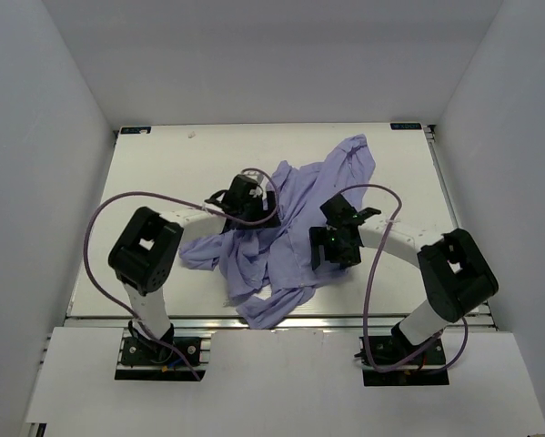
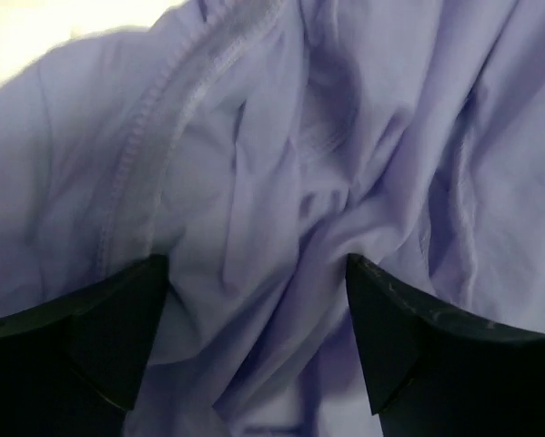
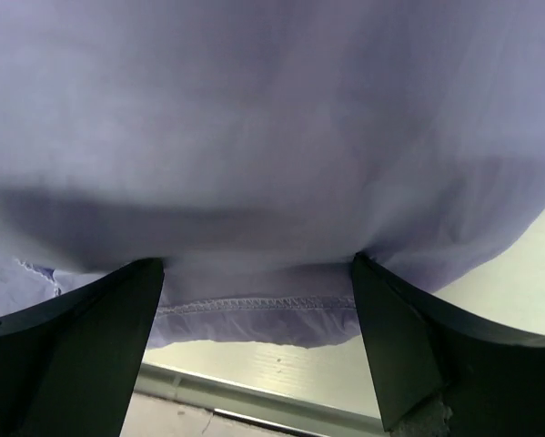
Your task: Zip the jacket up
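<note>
The thin lavender-purple fabric jacket lies in a crumpled heap in the middle of the white tabletop, one part trailing toward the far right and another toward the near edge. No zipper can be made out in any view. The step in hand therefore looks like sorting the cloth out, not zipping. The left end effector hangs over the heap's far-left part with its jaws spread wide and nothing pinched; folds and a stitched seam lie below it. The right end effector is over the heap's right side, equally wide and empty, with a hemmed edge between its fingers and bare tabletop beyond. To do this well, each side should probably take a single layer at a seam or hem, not a bunch of folds, because thin cloth doubles up easily. The two should then draw apart slowly so the garment opens flat and the front edges show. Lifting only a little should keep the sleeves from dragging under. A grab deep into the wrinkles risks hiding the zipper further.
</note>
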